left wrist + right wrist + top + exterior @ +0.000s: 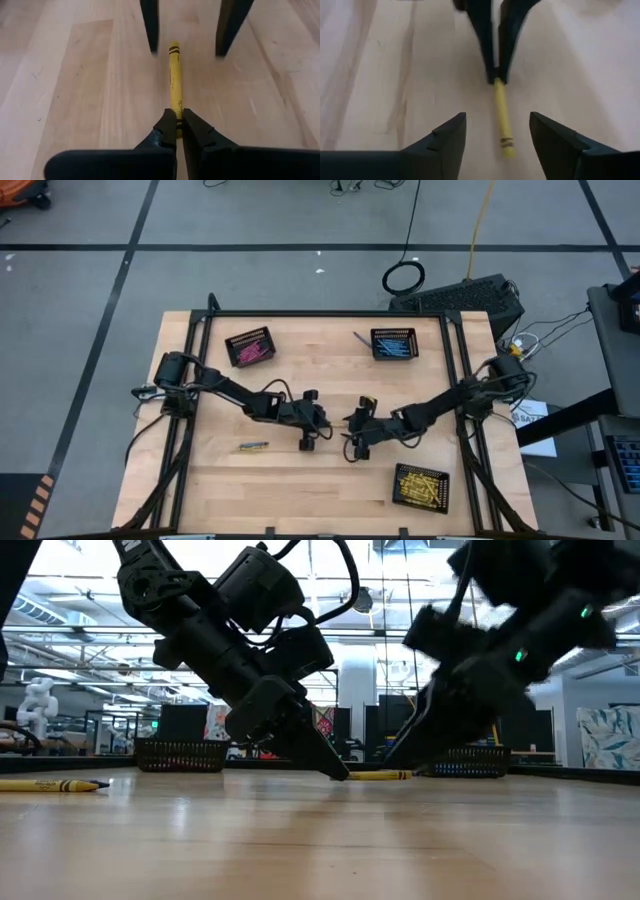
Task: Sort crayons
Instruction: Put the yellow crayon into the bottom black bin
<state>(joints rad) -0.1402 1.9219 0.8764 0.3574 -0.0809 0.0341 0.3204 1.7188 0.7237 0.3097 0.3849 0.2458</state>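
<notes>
Between the open right tool (497, 132), a yellow crayon (502, 117) lies, pinched by the left tool (179, 125).

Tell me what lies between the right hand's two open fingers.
One end of the yellow crayon on bare wood, its other end pinched by the left hand; the right wrist view shows it.

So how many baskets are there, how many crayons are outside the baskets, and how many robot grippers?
Baskets: 3, namely the pink-filled basket, the blue-filled basket and the yellow-filled basket.
Crayons outside baskets: 4, namely the pinched yellow crayon, the lone yellow crayon, the bluish crayon and the blue crayon just left of the blue-filled basket.
Grippers: 2, namely the left gripper, shut on the pinched yellow crayon, and the right gripper, open.
Total: 9
</notes>
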